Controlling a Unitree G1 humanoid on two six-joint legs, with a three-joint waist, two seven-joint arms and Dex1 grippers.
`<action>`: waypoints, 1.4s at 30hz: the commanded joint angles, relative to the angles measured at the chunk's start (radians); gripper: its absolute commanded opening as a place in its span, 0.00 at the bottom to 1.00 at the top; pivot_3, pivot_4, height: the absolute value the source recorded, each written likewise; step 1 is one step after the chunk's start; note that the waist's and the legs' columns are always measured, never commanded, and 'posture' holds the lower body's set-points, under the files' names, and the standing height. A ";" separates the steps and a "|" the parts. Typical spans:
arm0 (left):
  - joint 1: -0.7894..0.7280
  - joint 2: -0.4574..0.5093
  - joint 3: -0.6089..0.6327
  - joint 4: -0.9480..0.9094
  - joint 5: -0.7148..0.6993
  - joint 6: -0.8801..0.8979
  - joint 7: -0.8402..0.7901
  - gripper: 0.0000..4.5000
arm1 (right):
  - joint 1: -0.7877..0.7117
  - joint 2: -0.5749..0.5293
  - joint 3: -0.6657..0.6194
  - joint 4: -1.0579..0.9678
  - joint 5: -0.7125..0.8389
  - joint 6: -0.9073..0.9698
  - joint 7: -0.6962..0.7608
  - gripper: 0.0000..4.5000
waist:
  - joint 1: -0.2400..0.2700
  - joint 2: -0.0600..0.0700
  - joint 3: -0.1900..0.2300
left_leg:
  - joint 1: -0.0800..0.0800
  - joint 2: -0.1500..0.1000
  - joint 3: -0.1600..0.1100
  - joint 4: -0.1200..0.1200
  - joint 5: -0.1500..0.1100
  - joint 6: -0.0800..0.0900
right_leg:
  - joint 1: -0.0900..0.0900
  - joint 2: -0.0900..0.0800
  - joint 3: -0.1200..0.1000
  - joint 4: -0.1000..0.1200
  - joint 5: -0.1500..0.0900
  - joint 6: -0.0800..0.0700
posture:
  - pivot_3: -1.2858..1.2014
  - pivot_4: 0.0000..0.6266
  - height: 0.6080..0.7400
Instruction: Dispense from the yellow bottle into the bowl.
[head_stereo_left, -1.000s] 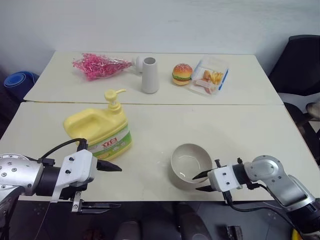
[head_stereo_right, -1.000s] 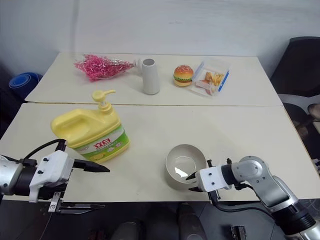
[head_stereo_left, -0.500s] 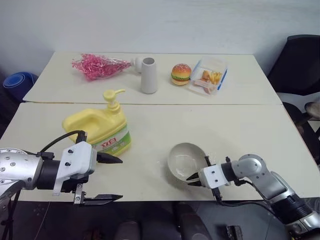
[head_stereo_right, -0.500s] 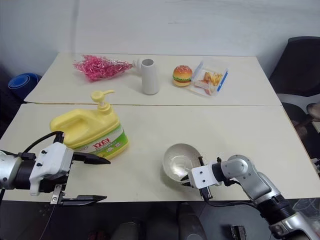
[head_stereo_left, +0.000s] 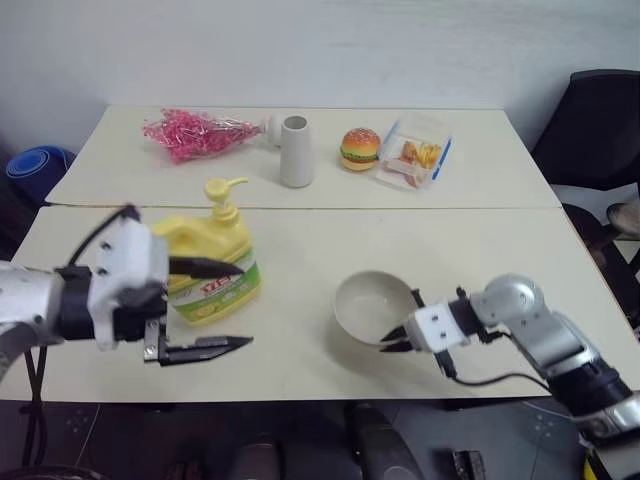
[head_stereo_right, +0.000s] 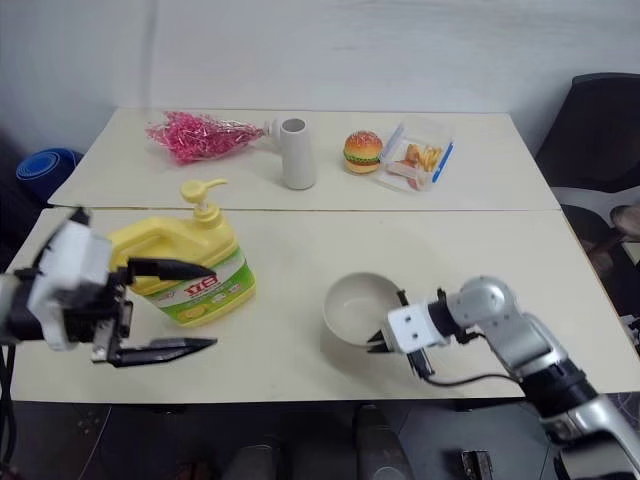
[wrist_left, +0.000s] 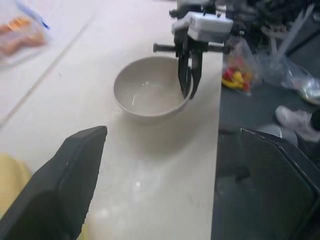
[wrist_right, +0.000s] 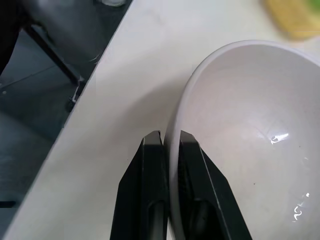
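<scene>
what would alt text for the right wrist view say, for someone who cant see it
The right hand is shut on the rim of the pale bowl, one black finger inside and one outside. The bowl sits near the edge of the cream table, with dark floor beyond.

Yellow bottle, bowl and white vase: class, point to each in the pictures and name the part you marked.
yellow bottle (head_stereo_right: 205, 290): right eye view, on its label.
bowl (head_stereo_left: 368, 303): left eye view, on its inner wall.
white vase (head_stereo_left: 295, 160): left eye view, on its side wall.
</scene>
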 joint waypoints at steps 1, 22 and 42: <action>-0.151 0.051 0.054 0.121 -0.120 0.044 0.072 1.00 | -0.190 0.069 -0.021 0.075 0.068 0.075 0.065 0.00 | -0.004 0.000 0.000 | 0.000 0.000 -0.001 0.000 0.000 0.000 | 0.000 0.000 -0.001 0.000 0.000 0.000 | 0.52 0.24 1.00; -0.422 0.028 -0.234 0.547 0.282 -0.135 -0.051 0.01 | -0.972 0.646 0.033 1.119 -0.206 -0.190 -0.052 0.00 | -0.093 0.002 0.001 | -0.026 -0.002 -0.009 0.003 0.007 -0.022 | -0.026 -0.022 -0.055 0.017 -0.004 -0.007 | 0.52 0.24 1.00; -0.274 0.046 -0.085 0.486 0.294 -0.115 -0.109 0.01 | -1.027 0.679 -0.033 1.173 -0.239 -0.242 0.031 0.00 | -0.113 0.002 0.001 | -0.039 -0.003 -0.013 0.007 0.010 -0.026 | -0.038 -0.027 -0.066 0.021 -0.001 -0.012 | 0.52 0.24 1.00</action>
